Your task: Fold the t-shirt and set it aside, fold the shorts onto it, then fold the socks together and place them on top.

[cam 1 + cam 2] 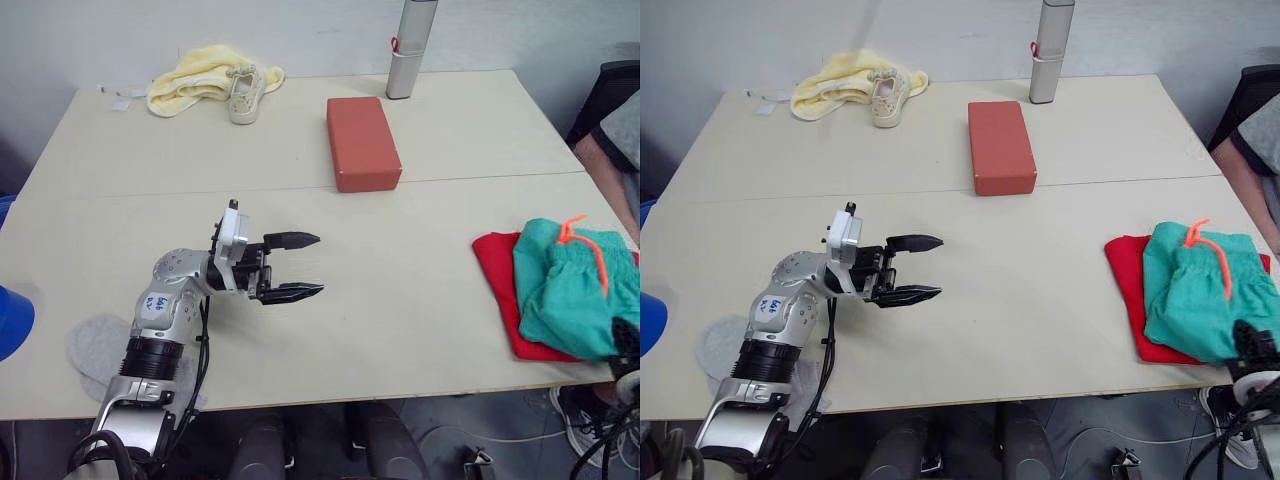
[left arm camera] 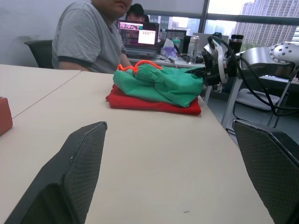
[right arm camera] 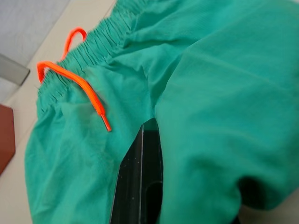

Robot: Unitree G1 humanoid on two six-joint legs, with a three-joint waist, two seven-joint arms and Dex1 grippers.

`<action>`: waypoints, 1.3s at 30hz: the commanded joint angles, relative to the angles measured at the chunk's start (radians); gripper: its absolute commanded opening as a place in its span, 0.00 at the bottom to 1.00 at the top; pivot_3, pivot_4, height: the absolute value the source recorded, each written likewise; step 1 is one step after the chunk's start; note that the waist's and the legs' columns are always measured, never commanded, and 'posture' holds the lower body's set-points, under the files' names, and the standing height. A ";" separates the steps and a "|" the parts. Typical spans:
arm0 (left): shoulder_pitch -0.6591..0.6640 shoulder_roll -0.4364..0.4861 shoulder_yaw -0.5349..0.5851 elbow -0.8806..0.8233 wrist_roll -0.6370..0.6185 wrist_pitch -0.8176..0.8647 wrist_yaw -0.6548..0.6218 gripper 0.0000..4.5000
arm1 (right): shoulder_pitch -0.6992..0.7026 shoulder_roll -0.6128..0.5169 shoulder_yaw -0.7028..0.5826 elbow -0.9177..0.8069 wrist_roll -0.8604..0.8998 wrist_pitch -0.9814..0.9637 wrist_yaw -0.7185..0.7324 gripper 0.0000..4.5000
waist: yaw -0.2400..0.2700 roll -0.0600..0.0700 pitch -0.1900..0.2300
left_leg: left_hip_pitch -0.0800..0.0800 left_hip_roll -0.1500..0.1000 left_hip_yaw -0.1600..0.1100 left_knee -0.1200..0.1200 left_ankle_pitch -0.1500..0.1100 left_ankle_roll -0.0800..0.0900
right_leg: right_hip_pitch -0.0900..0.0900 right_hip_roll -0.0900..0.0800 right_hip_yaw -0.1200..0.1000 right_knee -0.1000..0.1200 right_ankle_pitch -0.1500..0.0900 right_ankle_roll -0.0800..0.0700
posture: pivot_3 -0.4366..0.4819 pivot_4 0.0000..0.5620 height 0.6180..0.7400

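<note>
Teal shorts (image 1: 568, 292) lie folded on top of the folded red t-shirt (image 1: 500, 285), the stack sitting at the right front edge of the table (image 1: 400, 300), orange drawstring (image 1: 590, 250) uppermost. Right gripper (image 1: 627, 338) sits at the near edge of that stack; in the right wrist view one black finger (image 3: 140, 182) lies under a fold of the shorts fabric, so it is closed on the shorts. Left gripper (image 1: 303, 265) hovers over bare table left of centre, fingers spread wide and empty, well apart from the stack. Grey socks (image 1: 100, 350) lie flat at the front left edge, beside and partly under the left arm. A person (image 2: 91, 37) sits past the right end.
</note>
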 commanded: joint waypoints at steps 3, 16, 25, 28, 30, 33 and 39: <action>0.005 0.011 -0.004 -0.037 0.005 -0.007 -0.016 1.00 | -0.014 -0.049 0.035 0.032 -0.153 0.022 0.103 0.01 | 0.001 0.000 0.000 | 0.000 0.000 0.000 0.000 0.000 0.000 | 0.000 0.000 0.000 0.000 0.000 0.000 | 0.48 0.27 1.00; 0.034 0.059 0.022 -0.063 0.012 -0.020 -0.025 1.00 | 0.214 -0.170 -0.183 -0.123 -0.151 0.166 0.307 0.63 | 0.006 0.000 0.000 | 0.000 0.000 0.000 0.000 -0.001 -0.002 | 0.000 0.000 0.000 -0.002 0.000 0.001 | 0.48 0.27 1.00; 0.081 0.191 0.102 -0.148 -0.010 0.041 0.000 1.00 | 0.491 -0.314 -0.354 -0.153 -0.444 0.002 1.021 1.00 | 0.003 -0.006 0.001 | 0.000 0.002 0.000 0.000 -0.006 0.003 | 0.002 0.002 0.000 -0.006 0.000 0.001 | 0.48 0.27 1.00; 0.107 0.227 0.124 -0.157 -0.002 0.036 0.001 1.00 | 0.454 -0.333 -0.301 -0.159 -0.539 -0.111 1.192 1.00 | 0.004 -0.007 0.001 | 0.000 0.002 0.000 -0.001 -0.006 0.002 | 0.001 0.002 -0.001 -0.006 -0.001 0.001 | 0.48 0.27 1.00; 0.133 0.265 0.164 -0.170 -0.002 0.037 0.016 1.00 | 0.332 -0.348 -0.214 -0.193 -0.555 -0.155 1.200 1.00 | 0.001 -0.009 0.002 | 0.000 0.002 -0.001 -0.001 -0.007 0.002 | 0.001 0.002 -0.001 -0.005 -0.001 0.001 | 0.48 0.27 1.00; 0.179 0.309 0.209 -0.181 0.005 0.027 0.036 1.00 | 0.181 -0.351 -0.068 -0.193 -0.657 -0.247 1.229 1.00 | -0.001 -0.012 0.004 | 0.000 0.003 0.000 0.000 -0.007 0.000 | 0.001 0.002 -0.002 -0.004 0.000 -0.001 | 0.48 0.27 1.00; 0.366 0.381 0.343 -0.242 0.012 -0.007 0.073 1.00 | -0.090 -0.329 0.225 -0.069 -0.859 -0.460 1.327 1.00 | 0.005 -0.011 0.004 | 0.000 0.002 0.000 0.000 -0.004 -0.006 | -0.001 -0.001 -0.003 -0.002 -0.001 -0.002 | 0.48 0.27 1.00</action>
